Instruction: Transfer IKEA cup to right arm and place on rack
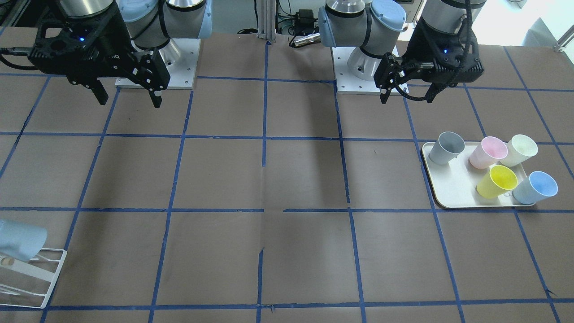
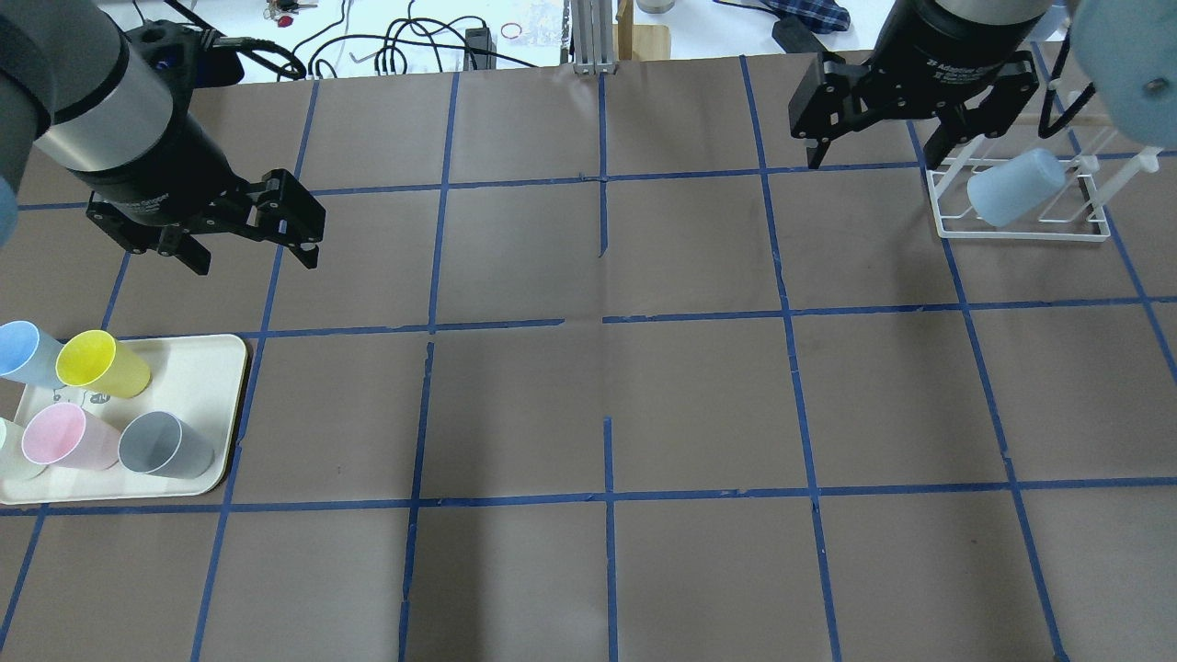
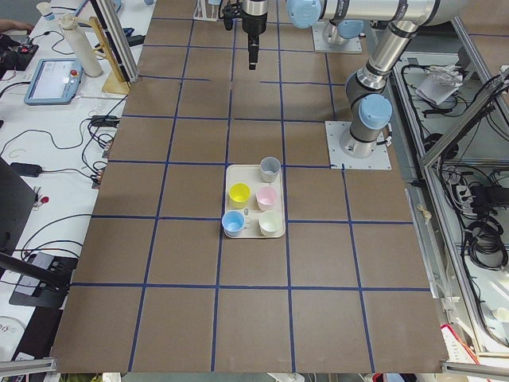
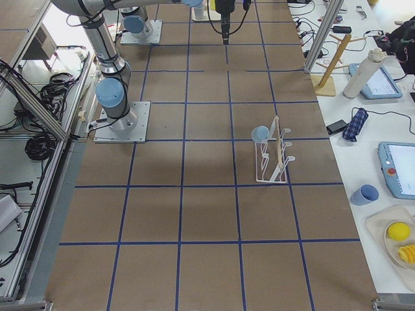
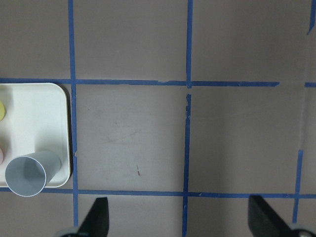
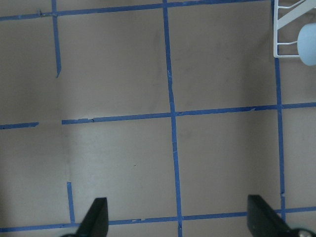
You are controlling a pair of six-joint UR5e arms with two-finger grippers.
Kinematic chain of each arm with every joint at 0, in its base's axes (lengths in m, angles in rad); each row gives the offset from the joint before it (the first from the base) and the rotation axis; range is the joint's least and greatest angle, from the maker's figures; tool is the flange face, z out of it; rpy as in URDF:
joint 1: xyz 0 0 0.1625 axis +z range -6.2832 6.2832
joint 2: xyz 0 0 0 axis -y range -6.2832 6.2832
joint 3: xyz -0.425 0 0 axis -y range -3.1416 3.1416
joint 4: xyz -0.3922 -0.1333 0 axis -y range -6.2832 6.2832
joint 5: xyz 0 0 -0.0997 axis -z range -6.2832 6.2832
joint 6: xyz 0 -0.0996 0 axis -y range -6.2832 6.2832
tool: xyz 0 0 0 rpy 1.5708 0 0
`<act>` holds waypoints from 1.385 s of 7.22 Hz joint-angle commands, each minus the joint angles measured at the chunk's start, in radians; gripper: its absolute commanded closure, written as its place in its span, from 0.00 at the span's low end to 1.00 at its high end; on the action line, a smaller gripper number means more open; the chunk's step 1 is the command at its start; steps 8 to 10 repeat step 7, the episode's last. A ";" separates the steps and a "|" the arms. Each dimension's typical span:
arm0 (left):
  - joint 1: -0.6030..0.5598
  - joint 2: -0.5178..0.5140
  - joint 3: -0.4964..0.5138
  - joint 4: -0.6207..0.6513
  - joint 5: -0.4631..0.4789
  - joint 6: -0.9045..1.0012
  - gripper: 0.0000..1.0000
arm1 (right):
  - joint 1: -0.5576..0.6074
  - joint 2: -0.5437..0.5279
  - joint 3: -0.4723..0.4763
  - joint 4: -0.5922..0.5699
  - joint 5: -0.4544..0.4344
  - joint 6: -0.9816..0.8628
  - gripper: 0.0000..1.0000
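One pale blue cup (image 2: 1016,188) lies tilted on the prongs of the white wire rack (image 2: 1021,230) at the far right; it also shows in the front view (image 1: 20,240) and the right wrist view (image 6: 308,42). An alike blue cup (image 2: 18,352) stands on the cream tray (image 2: 202,368) at the left. My right gripper (image 2: 875,154) hangs open and empty just left of the rack. My left gripper (image 2: 253,259) hangs open and empty above the table, beyond the tray. Both wrist views show the fingers spread with only the table between them.
A yellow cup (image 2: 101,365), a pink cup (image 2: 64,437), a grey cup (image 2: 165,446) and a cream cup (image 1: 520,150) also stand on the tray. Cables and an aluminium post (image 2: 588,37) lie past the table's far edge. Blue tape lines grid the brown table.
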 commanded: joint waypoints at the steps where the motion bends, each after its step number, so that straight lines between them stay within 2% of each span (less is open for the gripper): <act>1: -0.001 0.008 -0.001 -0.006 0.001 0.000 0.00 | 0.011 -0.001 0.001 -0.004 -0.003 0.001 0.00; 10: 0.001 0.008 -0.001 -0.003 0.001 0.000 0.00 | 0.011 0.002 0.001 -0.003 -0.001 -0.002 0.00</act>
